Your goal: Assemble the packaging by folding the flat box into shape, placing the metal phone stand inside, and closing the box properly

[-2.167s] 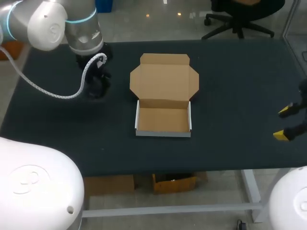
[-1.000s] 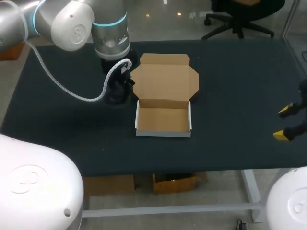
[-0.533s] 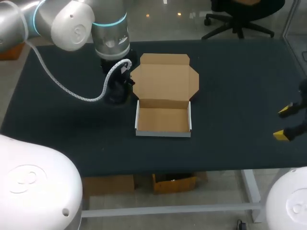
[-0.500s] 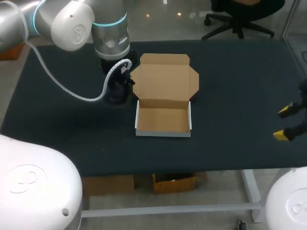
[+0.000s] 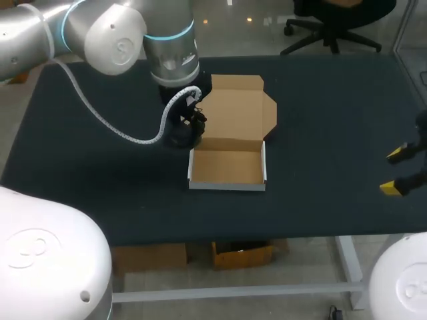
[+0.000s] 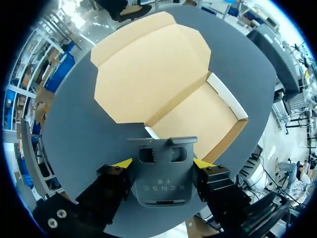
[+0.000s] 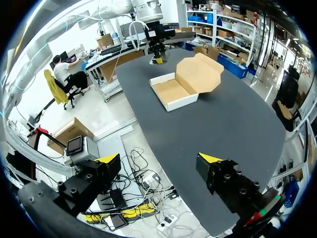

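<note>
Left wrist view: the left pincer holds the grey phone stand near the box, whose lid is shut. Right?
No: the lid lies open, as the left wrist view shows. The left pincer does hold the grey phone stand near the box.

Left arm (image 5: 170, 47) extends inward, its jaws clamped on the stand (image 6: 161, 173); the right jaws hang wide apart.

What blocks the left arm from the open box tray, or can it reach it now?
Probably yes. The left end effector, shut on the phone stand, hangs at a corner of the box tray; it is empty, its lid lies open behind, and the right end effector is far off.
</note>
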